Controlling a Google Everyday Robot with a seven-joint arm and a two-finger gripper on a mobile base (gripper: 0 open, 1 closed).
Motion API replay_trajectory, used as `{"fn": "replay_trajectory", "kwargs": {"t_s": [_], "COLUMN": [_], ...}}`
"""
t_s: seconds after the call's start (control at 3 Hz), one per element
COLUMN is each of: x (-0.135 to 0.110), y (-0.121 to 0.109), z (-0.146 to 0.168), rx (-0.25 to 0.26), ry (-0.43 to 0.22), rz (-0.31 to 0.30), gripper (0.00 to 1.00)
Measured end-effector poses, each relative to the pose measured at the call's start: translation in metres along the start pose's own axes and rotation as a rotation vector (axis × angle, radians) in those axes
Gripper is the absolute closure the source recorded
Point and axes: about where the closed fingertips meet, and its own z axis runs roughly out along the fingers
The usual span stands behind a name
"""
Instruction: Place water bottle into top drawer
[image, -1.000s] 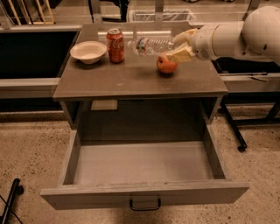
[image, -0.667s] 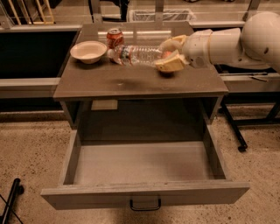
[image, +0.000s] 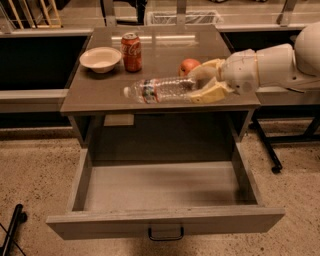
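The water bottle (image: 159, 90) is clear and ribbed with a pale cap pointing left. It is held sideways above the front part of the table top (image: 100, 95). My gripper (image: 202, 82) comes in from the right on a white arm and is shut on the bottle's base end. The top drawer (image: 165, 222) is pulled wide open below the table, grey inside, with a small dark handle (image: 165, 234) at the centre of its front panel. Nothing lies in it.
A red Coca-Cola can (image: 132, 51) and a white bowl (image: 100, 59) stand at the table's back left. An orange-red fruit (image: 188, 66) sits behind my gripper. A dark pole (image: 12, 231) leans at the lower left floor.
My gripper has carried the bottle from the back of the table toward the front edge and lower. The fruit is now uncovered behind the gripper.
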Motion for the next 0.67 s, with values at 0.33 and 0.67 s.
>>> {"fn": "replay_trajectory", "kwargs": {"t_s": [0.33, 0.67], "x": [0.01, 0.01], "y": [0.027, 0.043], "z": [-0.032, -0.033], "rx": [-0.104, -0.17], "ry": [0.015, 0.02], "rz": [-0.01, -0.012], "gripper": [1.0, 1.0]}}
